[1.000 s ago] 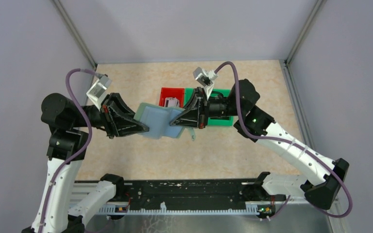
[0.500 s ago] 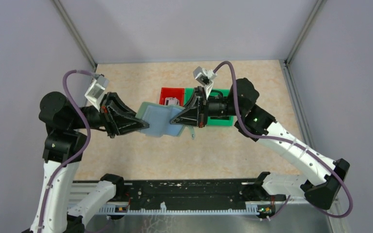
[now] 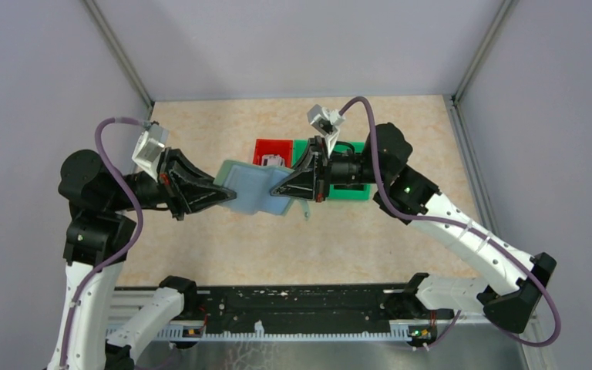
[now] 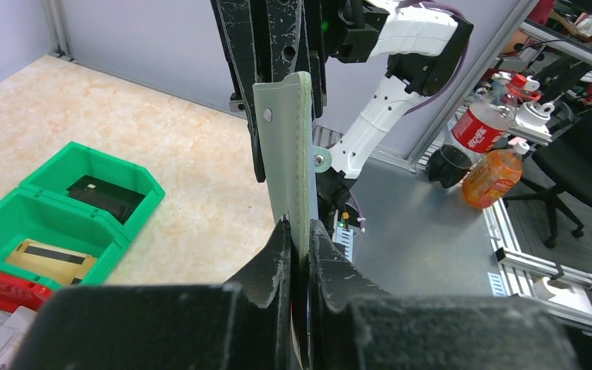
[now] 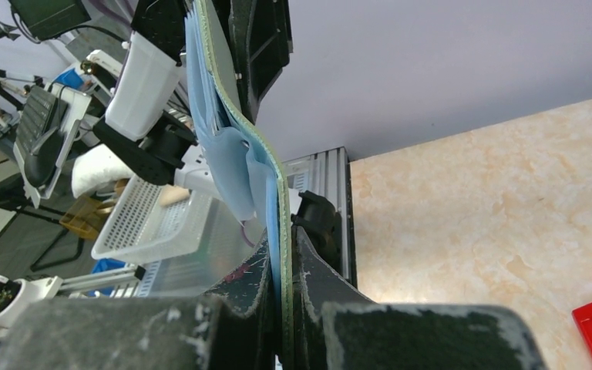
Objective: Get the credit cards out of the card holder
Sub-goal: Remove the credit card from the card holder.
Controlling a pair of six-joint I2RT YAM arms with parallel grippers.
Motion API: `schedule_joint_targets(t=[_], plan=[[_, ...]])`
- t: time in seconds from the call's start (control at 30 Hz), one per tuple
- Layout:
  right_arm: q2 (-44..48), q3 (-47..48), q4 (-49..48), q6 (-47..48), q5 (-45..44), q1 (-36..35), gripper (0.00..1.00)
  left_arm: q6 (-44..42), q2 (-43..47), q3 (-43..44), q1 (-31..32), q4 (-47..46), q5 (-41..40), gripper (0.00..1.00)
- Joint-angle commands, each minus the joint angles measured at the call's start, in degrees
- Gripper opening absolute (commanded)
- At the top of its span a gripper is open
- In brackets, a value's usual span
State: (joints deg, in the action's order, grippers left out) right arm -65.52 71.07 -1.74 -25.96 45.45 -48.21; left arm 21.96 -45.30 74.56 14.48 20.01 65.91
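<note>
The card holder [image 3: 253, 193], pale grey-green outside with pale blue pockets inside, hangs spread open above the table between both arms. My left gripper [image 3: 227, 198] is shut on its left edge, and my right gripper [image 3: 279, 189] is shut on its right edge. The left wrist view sees the card holder [image 4: 289, 146] edge-on, rising from the left gripper [image 4: 299, 231]. In the right wrist view the card holder [image 5: 239, 146] bends away from the right gripper [image 5: 281, 239]. A dark credit card [image 4: 100, 196] and a tan striped one [image 4: 50, 258] lie in the green bin [image 4: 135, 181].
A red bin [image 3: 266, 146] with a pale card [image 3: 272, 163] stands beside the green bin [image 3: 351, 193], behind the holder at mid-table. The holder's closing tab [image 3: 306, 210] dangles below the right gripper. Grey walls enclose the table on three sides.
The left arm has drawn slightly back to the left and its jaws have tightened on the holder's edge. The right arm and the holder have barely moved.
</note>
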Motion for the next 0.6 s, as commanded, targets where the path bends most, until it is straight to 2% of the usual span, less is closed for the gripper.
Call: schedule_joint_targets(t=[0.0,0.07,0.1,0.17,0.27,0.37,0.47,0.53,0.57], plan=[[1.1,3.0,0.8,1.3,-1.1,0.3,0.0,-3.2,1.2,2.2,0.2,-0.2,-3.5,0.06],[0.9,2.9,0.4,1.0,-1.0,0.3,0.0,-5.3,1.6,1.8,0.2,0.4,-5.6,0.0],[0.7,3.1,0.3,0.6,-1.0,0.3,0.03,-6.8,1.6,1.8,0.2,1.2,-6.0,0.0],[0.1,3.4,-0.7,0.0,-0.6,0.2,0.27,-9.2,1.7,1.4,0.2,2.7,-5.7,0.0],[-0.5,2.2,-6.6,-4.4,0.5,0.2,0.48,-11.2,1.9,0.6,0.2,3.6,-5.4,0.0],[-1.1,1.8,-9.9,-7.2,-1.2,-0.5,0.54,-12.0,2.4,0.2,0.2,3.4,-6.6,0.0],[-1.8,2.0,-9.8,-6.6,-4.8,-2.7,0.61,-11.2,2.5,-0.1,0.2,2.7,-7.5,0.0],[-2.6,2.1,-9.8,-6.5,-6.9,-4.1,0.7,-10.6,2.6,-0.6,0.2,2.0,-8.1,0.0],[-2.9,2.0,-10.4,-6.5,-7.9,-5.2,0.71,-10.3,2.7,-0.9,0.2,1.6,-8.9,0.0]])
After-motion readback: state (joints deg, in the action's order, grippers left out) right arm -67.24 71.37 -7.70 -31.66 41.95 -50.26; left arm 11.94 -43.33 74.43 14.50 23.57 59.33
